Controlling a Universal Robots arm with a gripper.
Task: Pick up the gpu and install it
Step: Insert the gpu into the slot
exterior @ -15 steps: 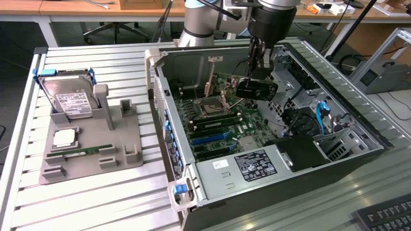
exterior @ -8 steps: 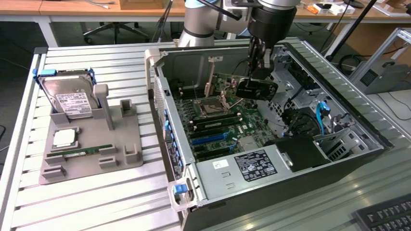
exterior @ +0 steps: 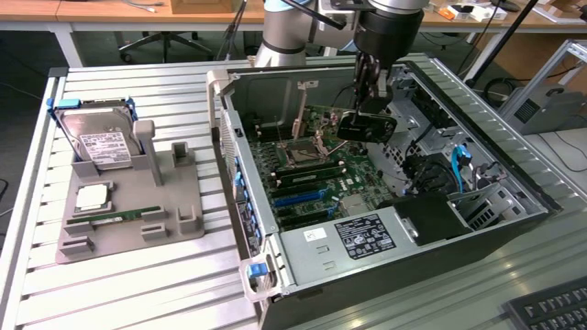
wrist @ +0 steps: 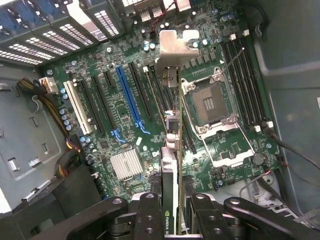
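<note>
In the exterior view my pincer (exterior: 369,96) hangs inside the open metal case (exterior: 394,275), its walls well apart from me; in the wrist view I grip the thin dark gpu (wrist: 171,165) edge-on over the green motherboard (wrist: 114,114).

The arm (exterior: 387,27) reaches down into the open computer case (exterior: 518,179), its gripper (exterior: 364,100) hanging above the green motherboard (exterior: 307,161). On the exterior view's left, a grey holder (exterior: 174,199) on the slatted table (exterior: 137,79) carries 1 silver hard drive (exterior: 103,146) standing on edge and 1 green memory stick (exterior: 117,216) lying flat.
</note>
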